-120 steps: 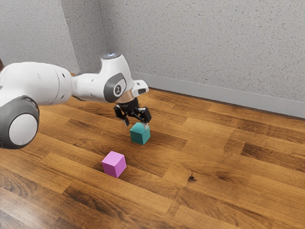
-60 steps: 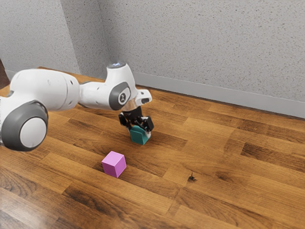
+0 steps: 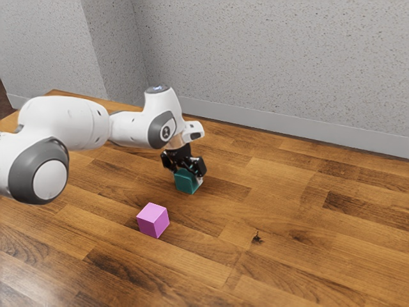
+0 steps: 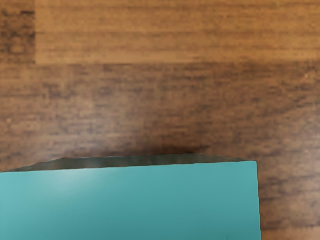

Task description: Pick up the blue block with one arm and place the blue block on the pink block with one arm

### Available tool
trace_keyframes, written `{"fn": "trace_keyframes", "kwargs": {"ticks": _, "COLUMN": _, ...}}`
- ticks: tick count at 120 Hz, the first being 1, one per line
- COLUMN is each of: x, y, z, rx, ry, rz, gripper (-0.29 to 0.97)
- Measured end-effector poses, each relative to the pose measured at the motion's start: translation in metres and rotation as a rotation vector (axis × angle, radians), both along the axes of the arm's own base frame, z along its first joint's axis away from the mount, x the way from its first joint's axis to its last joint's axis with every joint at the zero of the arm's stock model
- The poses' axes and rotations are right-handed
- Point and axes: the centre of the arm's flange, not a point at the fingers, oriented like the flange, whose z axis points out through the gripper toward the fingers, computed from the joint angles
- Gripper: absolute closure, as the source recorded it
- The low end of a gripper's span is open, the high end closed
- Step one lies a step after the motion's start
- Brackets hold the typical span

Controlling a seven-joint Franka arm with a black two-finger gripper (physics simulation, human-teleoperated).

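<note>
blue block sitting on wooden surface, teal-looking, gripper down over its top, clamped or apart cannot tell, pink block nearer and to the left, apart from it, block's top face just under the hand in wrist view

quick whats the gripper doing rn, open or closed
Gripper: sits around the top of the blue-green cube on the wooden floor; open or shut on it cannot be told.
</note>
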Motion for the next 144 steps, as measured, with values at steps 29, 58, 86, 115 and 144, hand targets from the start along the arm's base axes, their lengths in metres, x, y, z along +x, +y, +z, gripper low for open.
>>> {"fn": "trace_keyframes", "kwargs": {"ticks": 29, "x": -0.001, "y": 0.001, "z": 0.001, "rx": 0.001, "ry": 0.001, "rz": -0.001, "gripper": 0.31}}
{"fn": "trace_keyframes", "kwargs": {"ticks": 58, "x": -0.072, "y": -0.008, "z": 0.090, "rx": 0.012, "ry": -0.012, "rz": 0.021, "gripper": 0.35}}
{"fn": "trace_keyframes", "kwargs": {"ticks": 86, "x": -0.142, "y": -0.011, "z": 0.099, "rx": 0.010, "ry": 0.050, "rz": 0.098, "gripper": 0.33}}
{"fn": "trace_keyframes", "kwargs": {"ticks": 115, "x": -0.173, "y": -0.017, "z": 0.094, "rx": 0.010, "ry": 0.092, "rz": 0.159, "gripper": 0.32}}
{"fn": "trace_keyframes", "kwargs": {"ticks": 144, "x": -0.183, "y": -0.015, "z": 0.096, "rx": 0.066, "ry": 0.089, "rz": 0.151, "gripper": 0.31}}
